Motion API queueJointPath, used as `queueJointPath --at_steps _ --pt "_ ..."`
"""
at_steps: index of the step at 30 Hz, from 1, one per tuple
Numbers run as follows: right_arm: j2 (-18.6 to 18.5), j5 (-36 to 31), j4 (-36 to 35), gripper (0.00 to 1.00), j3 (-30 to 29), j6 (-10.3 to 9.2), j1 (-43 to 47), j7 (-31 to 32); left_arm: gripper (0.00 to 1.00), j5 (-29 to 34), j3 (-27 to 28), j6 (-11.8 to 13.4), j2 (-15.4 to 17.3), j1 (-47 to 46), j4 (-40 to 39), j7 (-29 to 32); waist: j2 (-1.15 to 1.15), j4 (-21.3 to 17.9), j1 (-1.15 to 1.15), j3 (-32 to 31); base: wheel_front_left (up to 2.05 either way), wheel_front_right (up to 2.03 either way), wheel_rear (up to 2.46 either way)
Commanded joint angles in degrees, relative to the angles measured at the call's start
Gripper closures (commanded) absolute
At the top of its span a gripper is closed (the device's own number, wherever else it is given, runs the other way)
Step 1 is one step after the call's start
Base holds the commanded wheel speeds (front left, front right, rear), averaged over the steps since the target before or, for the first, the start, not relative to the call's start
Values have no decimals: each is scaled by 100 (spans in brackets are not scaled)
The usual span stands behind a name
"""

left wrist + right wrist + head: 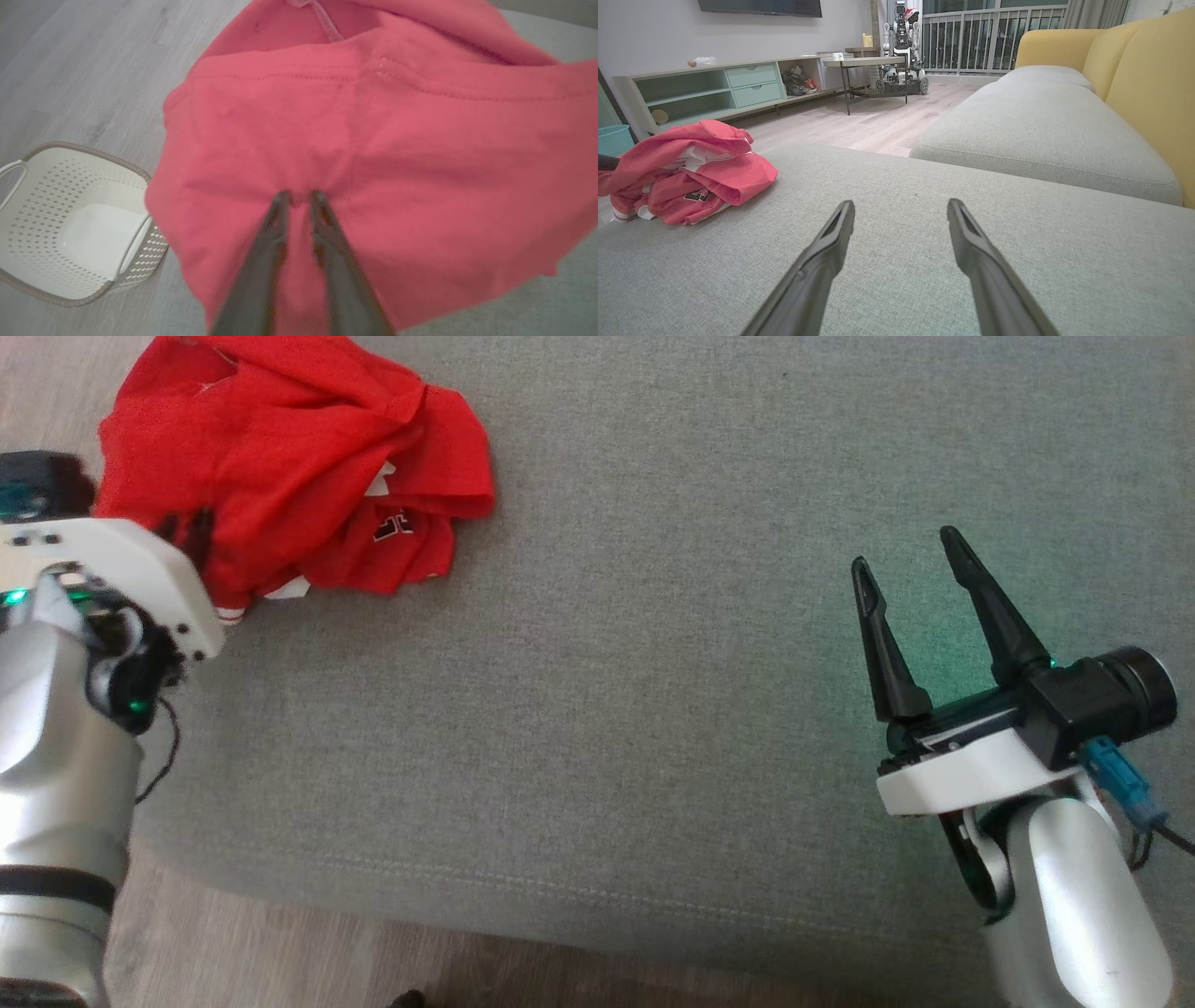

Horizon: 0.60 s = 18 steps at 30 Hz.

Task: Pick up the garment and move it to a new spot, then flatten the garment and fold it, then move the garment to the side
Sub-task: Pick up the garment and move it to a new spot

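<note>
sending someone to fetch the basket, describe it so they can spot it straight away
Find the big grey sofa cushion with the red garment crumpled at one corner. Right beside that corner, down on the pale wood floor, stands the basket. It stands out as cream-white, with perforated walls, a darker rim and a loop handle.

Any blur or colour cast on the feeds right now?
Left wrist view: fingers smeared, garment soft and washed to pink. Head view: left arm slightly blurred, green glow on the cushion around the right gripper. Right wrist view: sharp, evenly lit.
</note>
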Motion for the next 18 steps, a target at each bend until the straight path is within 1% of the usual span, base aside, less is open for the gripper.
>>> queueJointPath --at_steps 1,9,18 --pt "8 -42 -216 0 133 -1 -122 5 100 -74 77 4 275 -229 -123 17 0 9 -1 6 0 0 0" --pt "8 30 -138 0 112 -1 -85 -41 100 -385 -137 3 396 -400 129 -584 0 71 -1 -186 0 0 0" --pt "8 263 93 0 108 -1 81 -140 100 -616 -169 3 627 -416 24 -1320 0 202 -1 -748 0 0 0"
